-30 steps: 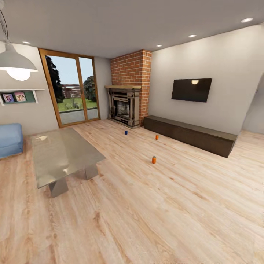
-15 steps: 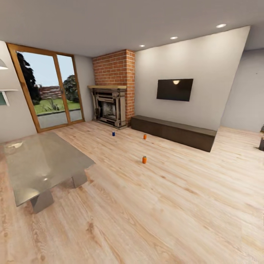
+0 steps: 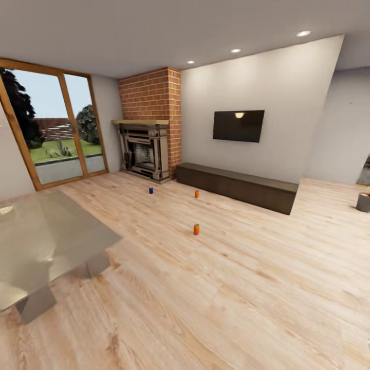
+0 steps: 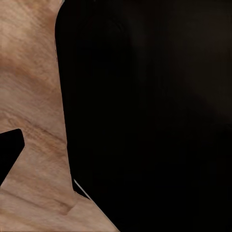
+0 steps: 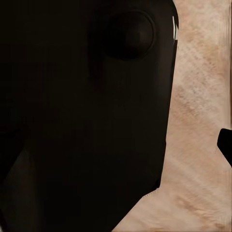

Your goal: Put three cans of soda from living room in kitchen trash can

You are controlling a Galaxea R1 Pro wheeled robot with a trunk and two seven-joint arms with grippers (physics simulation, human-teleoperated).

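Room: living room with a pale plank floor (image 3: 231,288), lit by ceiling spots.
Nearest: glass coffee table (image 3: 41,241) at the left, cut off by the frame edge.
Near orange can (image 3: 196,229): upright on the open floor, well apart from the table.
Far orange can (image 3: 197,193): upright, near the long dark bench (image 3: 236,186).
Blue can (image 3: 151,190): upright, left of the far orange one, in front of the brick fireplace (image 3: 146,149).
Beyond: wall TV (image 3: 238,125) above the bench; glazed garden doors (image 3: 49,133) at the left.
Right edge: a small grey pot-like thing (image 3: 363,202) half cut off; too little shows to name it.
Step in hand: approaching the cans, none yet picked up.
Doing it well: I would head for the near orange can first, stop short of it and square up so an arm can come down over it without knocking it over.
Tools: each wrist view is mostly a dark body close to the lens with floor beside it; I cannot tell whether either tool is wide or narrow.
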